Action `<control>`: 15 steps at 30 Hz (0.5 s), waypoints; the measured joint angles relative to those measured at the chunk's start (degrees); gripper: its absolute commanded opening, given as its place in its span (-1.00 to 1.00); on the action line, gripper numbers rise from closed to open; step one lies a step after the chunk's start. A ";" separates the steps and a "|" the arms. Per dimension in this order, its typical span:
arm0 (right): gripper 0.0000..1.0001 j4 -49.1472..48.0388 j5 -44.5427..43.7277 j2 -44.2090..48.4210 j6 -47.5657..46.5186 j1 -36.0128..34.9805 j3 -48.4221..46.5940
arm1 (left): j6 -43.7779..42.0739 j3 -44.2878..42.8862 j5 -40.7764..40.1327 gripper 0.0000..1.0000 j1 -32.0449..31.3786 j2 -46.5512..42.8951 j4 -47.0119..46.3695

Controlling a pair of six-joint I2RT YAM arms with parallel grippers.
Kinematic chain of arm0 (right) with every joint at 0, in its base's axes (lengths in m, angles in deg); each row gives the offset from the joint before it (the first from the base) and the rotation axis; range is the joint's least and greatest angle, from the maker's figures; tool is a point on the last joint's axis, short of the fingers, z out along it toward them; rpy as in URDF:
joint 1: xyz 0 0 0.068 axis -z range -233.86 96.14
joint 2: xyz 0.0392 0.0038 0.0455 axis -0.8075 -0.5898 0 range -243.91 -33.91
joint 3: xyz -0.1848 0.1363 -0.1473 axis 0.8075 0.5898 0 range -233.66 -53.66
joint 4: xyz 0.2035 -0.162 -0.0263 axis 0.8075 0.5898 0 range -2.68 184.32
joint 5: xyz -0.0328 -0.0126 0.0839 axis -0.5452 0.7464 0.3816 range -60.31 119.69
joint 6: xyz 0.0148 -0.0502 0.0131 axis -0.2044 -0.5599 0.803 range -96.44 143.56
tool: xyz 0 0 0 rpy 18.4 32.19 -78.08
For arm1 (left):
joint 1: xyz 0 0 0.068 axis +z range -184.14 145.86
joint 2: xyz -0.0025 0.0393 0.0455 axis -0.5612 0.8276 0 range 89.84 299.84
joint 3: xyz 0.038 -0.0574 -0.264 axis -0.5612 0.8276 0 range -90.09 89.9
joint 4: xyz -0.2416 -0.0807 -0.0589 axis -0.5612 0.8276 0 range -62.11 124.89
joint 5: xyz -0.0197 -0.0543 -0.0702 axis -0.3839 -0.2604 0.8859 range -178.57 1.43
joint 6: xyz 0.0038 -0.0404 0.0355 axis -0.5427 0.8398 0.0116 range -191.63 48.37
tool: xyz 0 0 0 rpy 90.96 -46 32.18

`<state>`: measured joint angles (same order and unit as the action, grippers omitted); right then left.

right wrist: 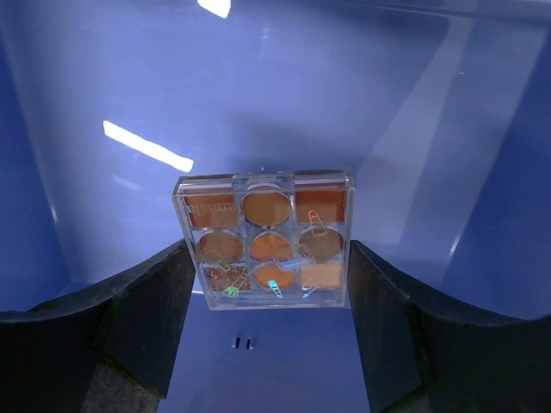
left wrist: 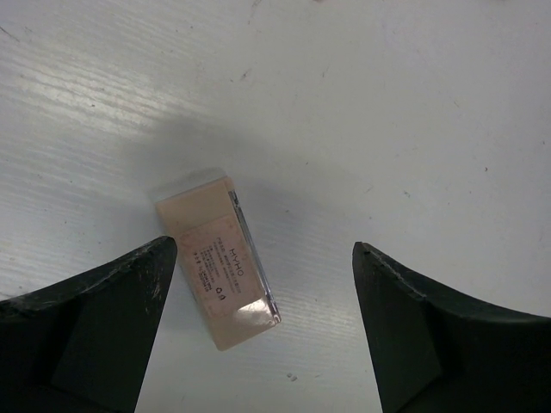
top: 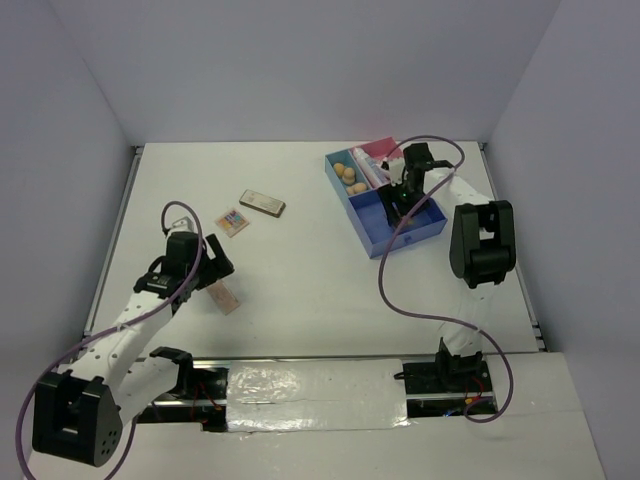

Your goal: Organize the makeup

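Pinkish palette [left wrist: 219, 268] lies flat on the table [left wrist: 413, 103], well left of the blue tray [top: 425, 224]. It sits between the left gripper [left wrist: 265, 248] jaws, which are spread wide and hold nothing. It's off-centre and skewed, close to one finger. Best to shift over, square up, lower, then close on the long edges. Nine-pan palette [right wrist: 267, 241] is inside the tray, with the right gripper [right wrist: 269, 249] jaws opening on both its sides. Only the top view shows the multicolour palette [top: 233, 222] and brown-gold palette [top: 262, 203] loose left of the tray, and the sponges [top: 350, 178] in its far compartment. Only the wrist views show the jaws close up.
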<state>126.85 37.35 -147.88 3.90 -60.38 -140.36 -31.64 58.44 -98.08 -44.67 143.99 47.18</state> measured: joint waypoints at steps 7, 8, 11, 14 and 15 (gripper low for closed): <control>0.99 -1.11 -0.79 -0.02 0.35 0.22 -0.09 | 1.68 1.70 1.86 0.90 0.00 0.00 0.39; 0.99 -1.11 -0.79 0.00 0.31 0.35 -0.09 | 2.10 1.79 1.99 0.89 0.00 0.02 0.55; 0.99 -1.09 -0.02 0.63 0.35 0.52 -0.09 | 2.45 1.81 2.32 0.87 0.00 0.13 1.20; 0.99 -1.11 2.05 2.93 0.37 0.68 -0.11 | 2.64 1.81 2.38 0.83 0.00 0.46 2.16; 0.99 -1.18 2.75 4.11 0.42 0.74 -0.11 | 2.78 1.81 2.38 0.76 0.00 0.72 2.47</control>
<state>125.67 40.10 -143.77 4.31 -59.64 -140.47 -28.87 60.26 -95.70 -44.67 144.71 49.65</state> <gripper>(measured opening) 0.994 0.924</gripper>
